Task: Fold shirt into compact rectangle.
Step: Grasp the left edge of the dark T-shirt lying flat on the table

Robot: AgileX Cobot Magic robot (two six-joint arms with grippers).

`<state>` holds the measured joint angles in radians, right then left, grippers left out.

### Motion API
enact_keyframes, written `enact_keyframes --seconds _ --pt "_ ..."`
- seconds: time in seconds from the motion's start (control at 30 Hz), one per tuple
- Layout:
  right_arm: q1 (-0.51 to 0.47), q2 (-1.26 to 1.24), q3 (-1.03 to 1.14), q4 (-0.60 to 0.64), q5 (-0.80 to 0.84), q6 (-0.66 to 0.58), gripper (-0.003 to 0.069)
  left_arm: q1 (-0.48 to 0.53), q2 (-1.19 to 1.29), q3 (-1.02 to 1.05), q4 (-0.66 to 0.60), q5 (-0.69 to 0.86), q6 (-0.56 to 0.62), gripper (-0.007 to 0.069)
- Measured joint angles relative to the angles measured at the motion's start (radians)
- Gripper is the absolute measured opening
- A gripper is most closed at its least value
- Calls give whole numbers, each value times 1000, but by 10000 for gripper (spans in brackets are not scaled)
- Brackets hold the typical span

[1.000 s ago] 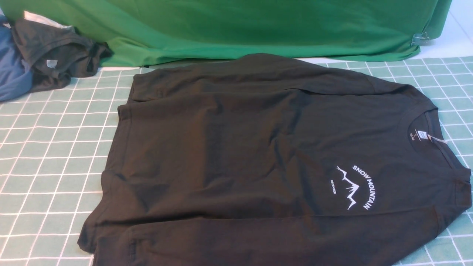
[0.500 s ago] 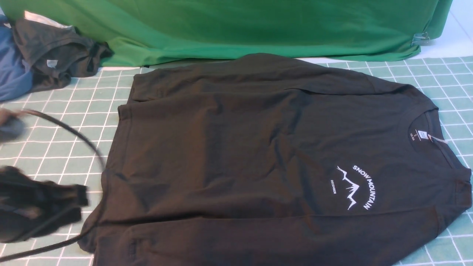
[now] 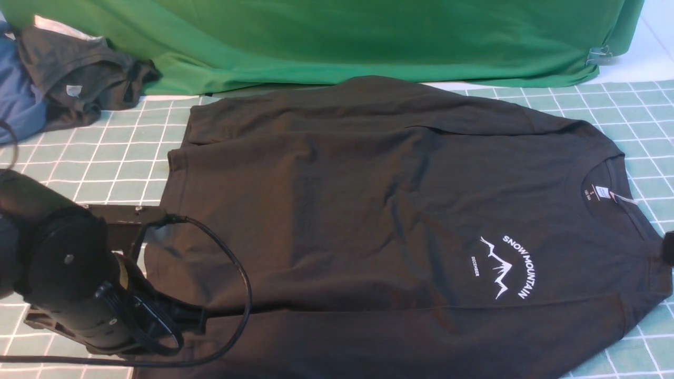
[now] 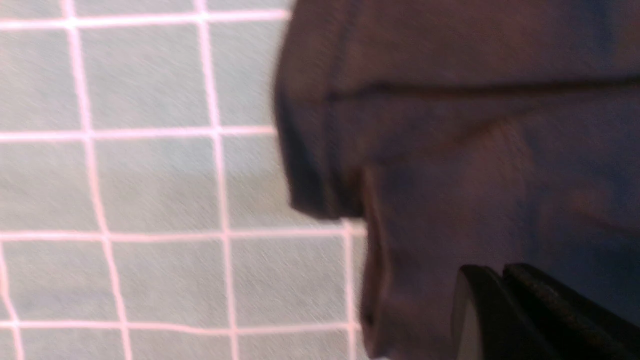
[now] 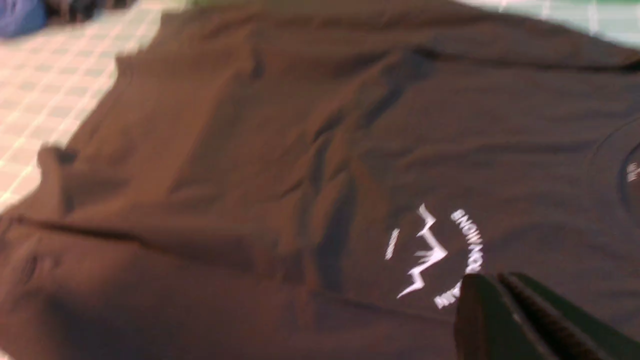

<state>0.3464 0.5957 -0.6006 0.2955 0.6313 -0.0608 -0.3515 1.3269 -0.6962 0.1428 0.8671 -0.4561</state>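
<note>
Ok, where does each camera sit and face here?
Front: between the arms, facing forward over the shirt on the checked mat; left arm shows lower left.
Left wrist: on the left arm, facing the shirt's edge and mat; shut left tool shows.
Right wrist: on its own arm, facing the chest print; shut right tool shows.
Front and right wrist share the print.

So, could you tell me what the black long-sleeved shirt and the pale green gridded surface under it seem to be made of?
Black long-sleeved shirt: soft matte knit, probably cotton; it lies in soft creases. Pale green gridded surface: seemingly matte cloth or mat; its white lines run slightly wavy.
</note>
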Motion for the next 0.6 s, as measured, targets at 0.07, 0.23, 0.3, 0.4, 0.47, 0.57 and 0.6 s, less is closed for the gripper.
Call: enact_keyframes --seconds 0.07,0.23,0.3,0.4,0.47,0.57,0.6 --pt "14 0 -2 1 -12 -1 25 35 16 0 -5 -20 -5 7" --pt "25 0 -5 3 -37 -4 25 183 38 2 -129 -75 145 11" --pt "25 0 -5 4 -39 -4 25 203 41 2 -166 -84 189 10" --pt "25 0 -5 4 -52 -4 26 213 49 9 -229 -90 270 16" --pt "25 0 -5 5 -56 -4 27 211 53 25 -228 -98 293 27" --pt "25 0 -5 5 -63 -4 25 211 65 78 -193 -161 311 90" --pt "25 0 -5 5 -63 -4 25 211 67 89 -183 -176 311 114"
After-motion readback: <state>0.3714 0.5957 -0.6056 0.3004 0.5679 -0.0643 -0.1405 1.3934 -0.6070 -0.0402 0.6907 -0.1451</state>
